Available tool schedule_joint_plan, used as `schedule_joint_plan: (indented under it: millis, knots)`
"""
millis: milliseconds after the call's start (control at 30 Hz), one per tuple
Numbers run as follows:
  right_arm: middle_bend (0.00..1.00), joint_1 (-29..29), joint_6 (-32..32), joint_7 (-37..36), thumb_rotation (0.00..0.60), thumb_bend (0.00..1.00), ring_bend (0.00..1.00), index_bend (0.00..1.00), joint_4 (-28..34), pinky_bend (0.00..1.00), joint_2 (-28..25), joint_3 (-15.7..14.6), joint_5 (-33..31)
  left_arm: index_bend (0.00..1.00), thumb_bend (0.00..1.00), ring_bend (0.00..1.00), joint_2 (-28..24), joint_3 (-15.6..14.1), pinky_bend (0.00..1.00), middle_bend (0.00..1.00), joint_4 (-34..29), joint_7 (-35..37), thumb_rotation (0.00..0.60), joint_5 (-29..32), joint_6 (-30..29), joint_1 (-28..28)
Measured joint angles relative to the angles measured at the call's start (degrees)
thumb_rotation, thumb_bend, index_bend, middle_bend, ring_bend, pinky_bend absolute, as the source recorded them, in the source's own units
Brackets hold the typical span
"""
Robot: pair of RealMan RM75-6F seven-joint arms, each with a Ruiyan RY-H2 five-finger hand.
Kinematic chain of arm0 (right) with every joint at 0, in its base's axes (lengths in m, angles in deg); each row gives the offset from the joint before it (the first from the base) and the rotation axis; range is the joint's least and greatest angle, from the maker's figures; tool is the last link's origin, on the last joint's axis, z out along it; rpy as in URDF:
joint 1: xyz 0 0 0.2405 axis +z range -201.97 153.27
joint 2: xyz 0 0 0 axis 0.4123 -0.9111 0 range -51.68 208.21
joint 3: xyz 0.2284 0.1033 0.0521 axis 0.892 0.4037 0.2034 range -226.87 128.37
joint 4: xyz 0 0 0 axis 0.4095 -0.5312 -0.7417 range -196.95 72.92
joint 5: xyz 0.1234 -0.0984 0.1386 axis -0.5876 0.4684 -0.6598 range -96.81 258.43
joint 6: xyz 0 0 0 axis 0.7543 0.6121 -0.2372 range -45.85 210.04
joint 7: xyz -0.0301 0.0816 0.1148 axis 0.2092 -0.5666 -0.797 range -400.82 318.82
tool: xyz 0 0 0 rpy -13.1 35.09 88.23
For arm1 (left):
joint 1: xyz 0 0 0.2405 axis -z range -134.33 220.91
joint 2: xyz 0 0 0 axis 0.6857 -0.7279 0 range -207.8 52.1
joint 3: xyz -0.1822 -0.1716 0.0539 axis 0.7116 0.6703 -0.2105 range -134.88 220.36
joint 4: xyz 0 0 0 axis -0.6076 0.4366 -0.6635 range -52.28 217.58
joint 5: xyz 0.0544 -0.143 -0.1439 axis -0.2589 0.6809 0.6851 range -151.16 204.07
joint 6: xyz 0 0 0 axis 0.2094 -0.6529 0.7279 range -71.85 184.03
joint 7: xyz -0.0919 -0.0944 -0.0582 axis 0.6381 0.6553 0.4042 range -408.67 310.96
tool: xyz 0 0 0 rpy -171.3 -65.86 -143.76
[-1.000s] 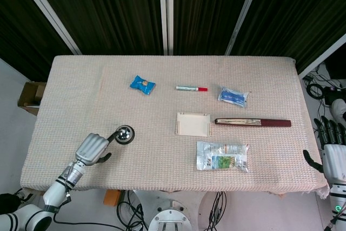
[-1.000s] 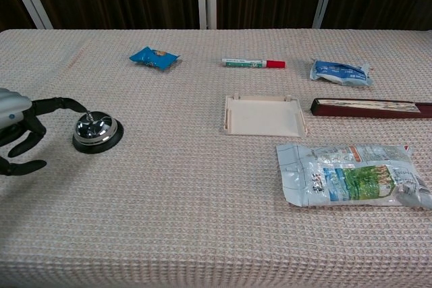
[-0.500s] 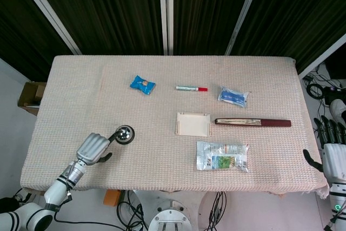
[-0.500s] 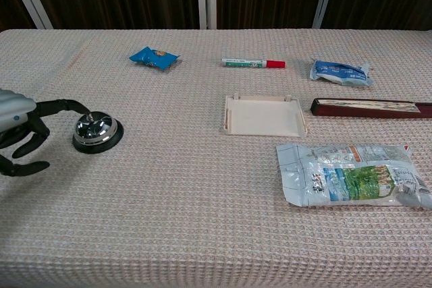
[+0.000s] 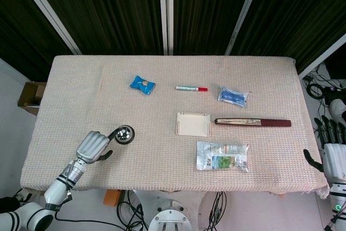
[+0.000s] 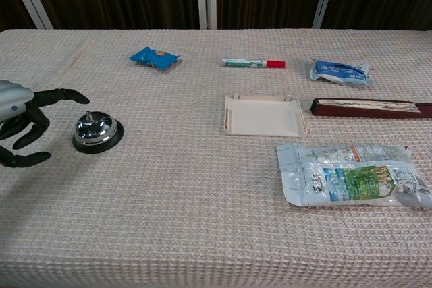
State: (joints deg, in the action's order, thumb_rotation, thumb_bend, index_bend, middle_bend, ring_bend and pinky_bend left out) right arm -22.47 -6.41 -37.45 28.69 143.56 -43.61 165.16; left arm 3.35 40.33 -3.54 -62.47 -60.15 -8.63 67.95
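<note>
A chrome desk bell (image 5: 125, 134) on a black base stands near the table's front left; the chest view shows the bell (image 6: 96, 131) just right of my left hand (image 6: 20, 116). My left hand (image 5: 93, 147) holds nothing. One finger stretches out toward the bell, its tip lifted a little above and left of the button, apart from it; the other fingers hang spread below. My right hand (image 5: 332, 152) hovers off the table's right edge, fingers extended and empty.
On the woven cloth lie a blue snack packet (image 5: 142, 84), a marker (image 5: 191, 88), a blue-white pouch (image 5: 233, 96), a shallow cream tray (image 5: 193, 124), a long dark red case (image 5: 253, 122) and a clear printed bag (image 5: 222, 156).
My left hand's outstretched finger, which lay on the bell's button, has lifted off and drawn slightly back to the left. The right hand has not moved.
</note>
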Motion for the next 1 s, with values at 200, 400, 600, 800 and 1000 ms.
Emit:
schedule_joint_plan:
  millis: [200, 400, 600, 800, 1000]
  knots:
    - [0.0, 0.2, 0.3, 0.0, 0.6, 0.18, 0.0, 0.0, -0.2, 0.0, 0.3, 0.0, -0.1, 0.13, 0.31, 0.77, 0.4, -0.8, 0.65, 0.74, 0.4, -0.9, 0.6, 1.1, 2.6, 0.2]
    - [0.0, 0.1, -0.1, 0.1, 0.6, 0.18, 0.0, 0.0, -0.1, 0.0, 0.2, 0.1, -0.1, 0.13, 0.31, 0.77, 0.6, -0.6, 0.65, 0.74, 0.4, -0.6, 0.6, 0.6, 1.4, 0.2]
    - [0.0, 0.1, 0.2, 0.2, 0.6, 0.18, 0.0, 0.0, -0.3, 0.0, 0.4, 0.0, -0.2, 0.13, 0.31, 0.77, 0.6, -0.1, 0.65, 0.74, 0.8, 1.0, 0.6, -1.2, -1.6, -0.5]
    - [0.0, 0.2, 0.4, 0.4, 0.6, 0.18, 0.0, 0.0, -0.5, 0.0, 0.8, -0.1, -0.2, 0.13, 0.31, 0.77, 0.4, -0.7, 0.65, 0.74, 0.3, -0.5, 0.6, 0.8, 2.1, 0.0]
    - [0.0, 0.1, 0.1, 0.1, 0.6, 0.18, 0.0, 0.0, -0.5, 0.0, 0.5, 0.1, -0.3, 0.13, 0.31, 0.77, 0.5, -0.1, 0.65, 0.74, -0.1, -0.8, 0.6, 0.7, 1.0, 0.0]
